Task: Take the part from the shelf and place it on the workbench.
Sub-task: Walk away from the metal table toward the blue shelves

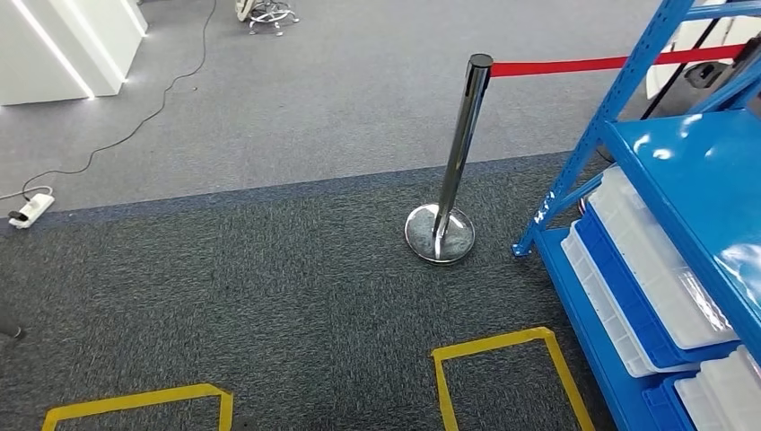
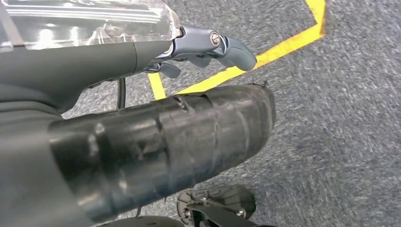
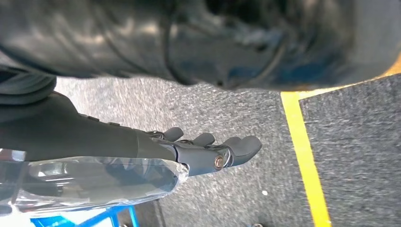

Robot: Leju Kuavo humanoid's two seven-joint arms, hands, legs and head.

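Shelf (image 1: 691,180): blue, at right, white bins (image 1: 660,269) stacked below.
Left hand (image 2: 208,47): hangs over carpet, holding nothing.
Right hand (image 3: 208,151): same, fingers loose.
Stage: likely approaching shelf, no part taken.

A shiny chrome barrier post (image 1: 453,162) with a red belt (image 1: 610,64) stands on grey carpet floor (image 1: 269,269) beside a blue metal shelf (image 1: 691,180). White plastic trays (image 1: 660,260) lie on its lower level. Yellow tape outlines (image 1: 502,346) mark the floor; a white power strip (image 1: 30,208) lies far left.

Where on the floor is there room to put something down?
The carpet between the power strip and the silver post is bare, as is the floor inside the yellow tape squares. The blue shelf side is crowded with white bins.
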